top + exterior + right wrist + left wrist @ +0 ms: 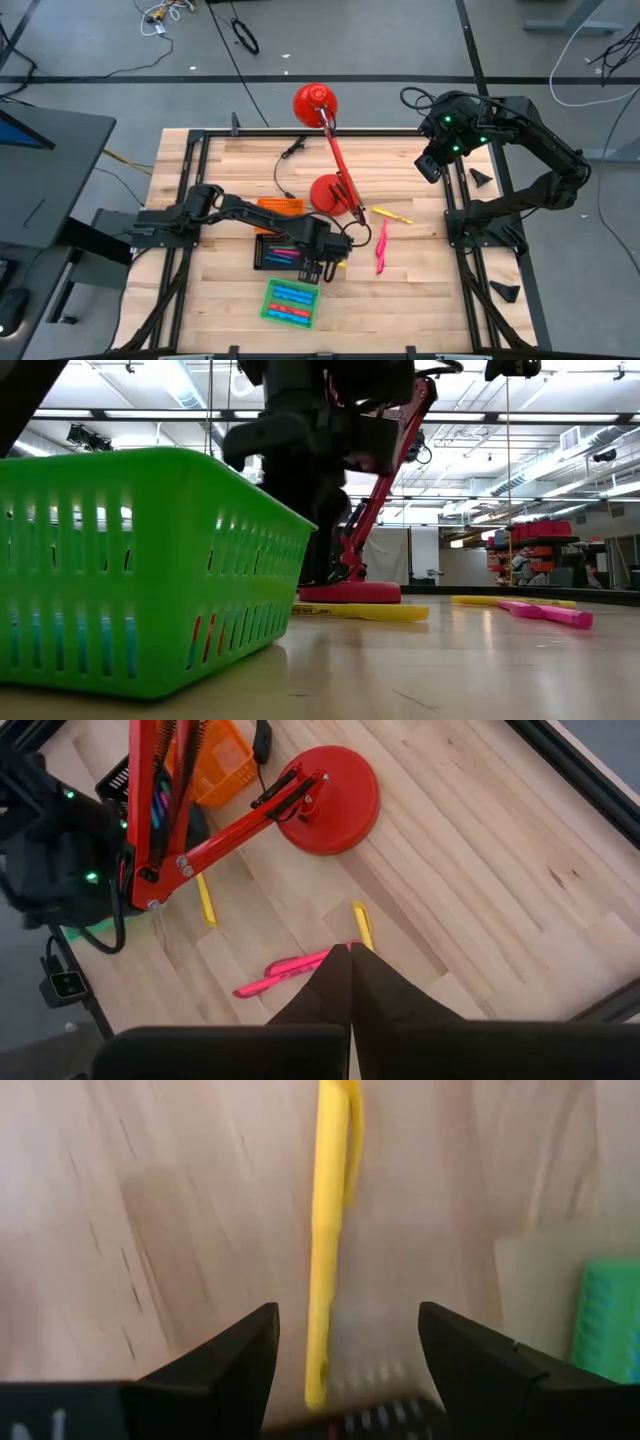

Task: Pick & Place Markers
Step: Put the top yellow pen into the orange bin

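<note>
Left hand (345,1350) hangs low over the middle of the wooden table (420,290), its two dark fingers (235,1355) spread apart on either side of a yellow marker (328,1230) that lies flat on the boards between them; no contact with the marker can be seen. From above, that hand (318,268) sits just right of the black tray (268,252), which holds blue and pink markers, and just beyond the green tray (290,302), which holds several blue markers and a red one. An orange tray (281,206) stands behind the left arm. From table height the green tray (150,560) fills the near left, with the yellow marker (365,612) lying just past it in front of the red lamp's (325,140) round base.

Right of the lamp base, a second yellow marker (392,215) lies apart on the table, and two pink markers (381,248) lie side by side just nearer than it, almost touching each other. The right wrist view shows those pink markers (290,972) and both yellow ones.

Right hand (350,982) is held high over the far right corner of the table, fingers pressed together with nothing between them, well clear of every marker.
</note>
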